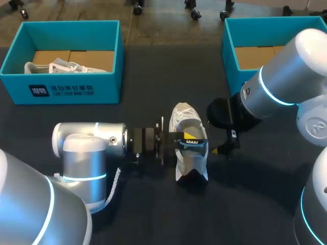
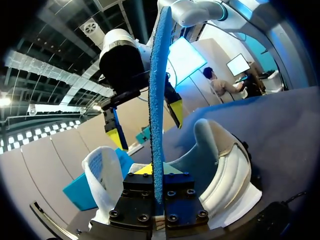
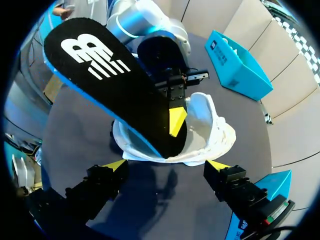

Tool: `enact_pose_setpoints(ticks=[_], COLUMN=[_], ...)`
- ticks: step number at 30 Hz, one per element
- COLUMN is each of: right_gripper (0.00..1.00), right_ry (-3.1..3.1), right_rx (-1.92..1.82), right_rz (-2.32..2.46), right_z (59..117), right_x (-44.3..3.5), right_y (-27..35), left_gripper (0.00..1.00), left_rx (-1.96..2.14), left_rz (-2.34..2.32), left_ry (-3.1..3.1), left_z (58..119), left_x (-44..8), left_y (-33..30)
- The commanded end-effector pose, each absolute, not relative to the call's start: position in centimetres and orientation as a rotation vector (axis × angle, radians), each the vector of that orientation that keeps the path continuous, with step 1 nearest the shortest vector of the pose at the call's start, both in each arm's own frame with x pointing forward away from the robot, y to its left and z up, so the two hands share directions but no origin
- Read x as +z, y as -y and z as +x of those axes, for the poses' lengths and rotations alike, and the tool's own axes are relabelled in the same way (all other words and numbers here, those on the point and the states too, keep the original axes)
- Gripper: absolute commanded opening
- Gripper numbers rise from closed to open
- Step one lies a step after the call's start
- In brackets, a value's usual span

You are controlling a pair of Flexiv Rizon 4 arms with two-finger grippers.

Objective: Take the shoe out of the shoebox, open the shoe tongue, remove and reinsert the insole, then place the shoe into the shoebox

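The insole (image 3: 115,85) stands on edge, its lower end in the mouth of the white shoe (image 1: 189,153). My left gripper (image 1: 176,139) has its fingers clenched on the insole from both sides, just beside the shoe. The shoe sits mid-tabletop (image 1: 143,214), out of both boxes. My right gripper (image 3: 167,165) hovers just beside the shoe on its other side, fingers released and spread wide, gripping nothing. At the far edge stands the left shoebox (image 1: 61,89), with a second shoe (image 1: 56,67) inside, and the right shoebox (image 1: 230,48).
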State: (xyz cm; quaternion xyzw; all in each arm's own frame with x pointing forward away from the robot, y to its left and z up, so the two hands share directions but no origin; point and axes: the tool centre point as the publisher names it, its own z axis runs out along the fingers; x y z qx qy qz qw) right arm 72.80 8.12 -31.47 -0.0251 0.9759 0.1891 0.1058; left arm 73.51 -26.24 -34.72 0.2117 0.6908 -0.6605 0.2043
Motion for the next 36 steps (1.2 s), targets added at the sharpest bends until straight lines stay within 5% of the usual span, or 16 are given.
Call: enact_pose_setpoints(ticks=[1,4,36], right_gripper=[1.0,1.0,1.0], right_ry=[-2.872,-2.872,-2.872], right_rx=[0.557,0.557,0.557], right_rz=[-0.073,-0.073,-0.073], right_z=[72.7,72.7,72.7], right_x=[-31.5,-31.5,-31.5], right_y=[-8.1,-8.1,-8.1], left_gripper=[0.13,0.41,0.27], left_rx=[-1.847,-1.851,-1.821], left_rz=[0.581,0.579,0.615], left_ry=[-1.912,-1.901,-1.9], left_z=[73.5,73.3,70.1], left_x=[-34.7,-34.3,-30.3], left_y=[26.6,26.5,24.8])
